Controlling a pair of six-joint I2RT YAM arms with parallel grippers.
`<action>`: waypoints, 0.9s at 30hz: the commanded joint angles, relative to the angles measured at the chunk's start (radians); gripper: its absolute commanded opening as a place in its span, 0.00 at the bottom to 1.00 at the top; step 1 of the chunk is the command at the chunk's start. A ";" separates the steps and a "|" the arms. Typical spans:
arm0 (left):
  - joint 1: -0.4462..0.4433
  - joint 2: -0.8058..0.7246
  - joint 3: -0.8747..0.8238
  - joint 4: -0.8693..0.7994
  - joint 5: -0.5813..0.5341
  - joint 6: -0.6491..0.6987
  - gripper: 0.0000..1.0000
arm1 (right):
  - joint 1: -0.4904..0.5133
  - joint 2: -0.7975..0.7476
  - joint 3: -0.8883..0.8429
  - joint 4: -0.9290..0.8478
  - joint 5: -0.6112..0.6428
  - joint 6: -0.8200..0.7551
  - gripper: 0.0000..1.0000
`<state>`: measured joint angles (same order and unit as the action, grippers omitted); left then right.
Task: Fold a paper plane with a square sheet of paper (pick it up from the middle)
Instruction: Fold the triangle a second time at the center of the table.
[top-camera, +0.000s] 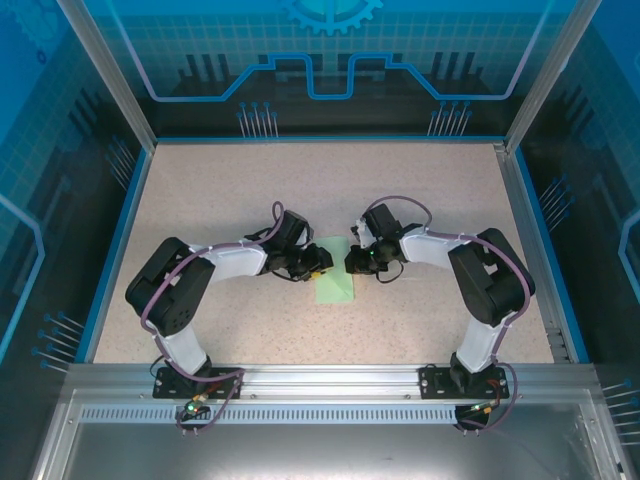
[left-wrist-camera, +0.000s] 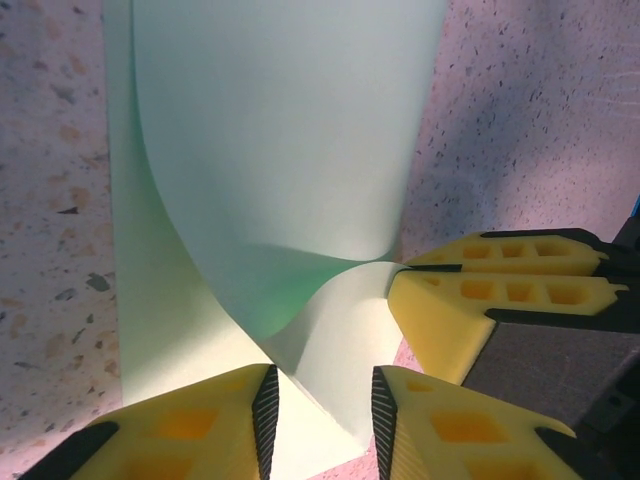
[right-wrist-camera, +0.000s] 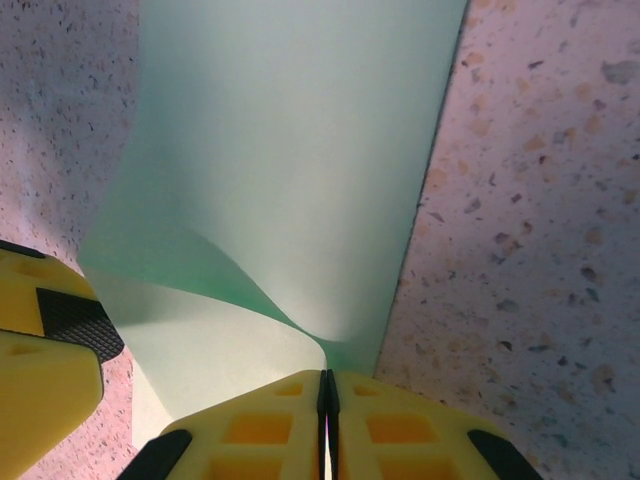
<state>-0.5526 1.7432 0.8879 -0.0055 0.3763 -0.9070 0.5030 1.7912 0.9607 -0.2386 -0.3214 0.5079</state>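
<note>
Two pincers (left-wrist-camera: 322, 415) (right-wrist-camera: 327, 410), one green sheet (right-wrist-camera: 290, 160)

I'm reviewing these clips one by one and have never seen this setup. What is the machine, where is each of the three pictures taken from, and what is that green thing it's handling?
These are two robot arms bolted side by side at the near edge of a speckled table, each ending in a two-finger gripper with yellow fingers. The overhead picture looks down from above and behind them. The other two come from cameras on the wrists, looking past each arm's own fingers.

The green thing is the square sheet of paper, lying mid-table between the arms, partly folded over itself. The right gripper is shut, pinching the paper's curled edge. The left gripper has its jaws apart over the paper's near corner, not clamping it.
</note>
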 joint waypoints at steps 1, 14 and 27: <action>0.003 0.001 0.017 0.014 0.027 0.028 0.32 | -0.012 0.023 0.025 -0.011 0.007 0.000 0.11; -0.008 -0.064 -0.033 0.042 -0.029 0.023 0.28 | -0.013 0.032 0.028 -0.020 0.019 0.002 0.11; -0.020 -0.015 -0.027 0.091 -0.028 0.028 0.27 | -0.014 0.037 0.031 -0.027 0.025 0.003 0.11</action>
<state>-0.5659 1.6985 0.8497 0.0631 0.3374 -0.9070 0.5030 1.8072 0.9703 -0.2462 -0.3138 0.5083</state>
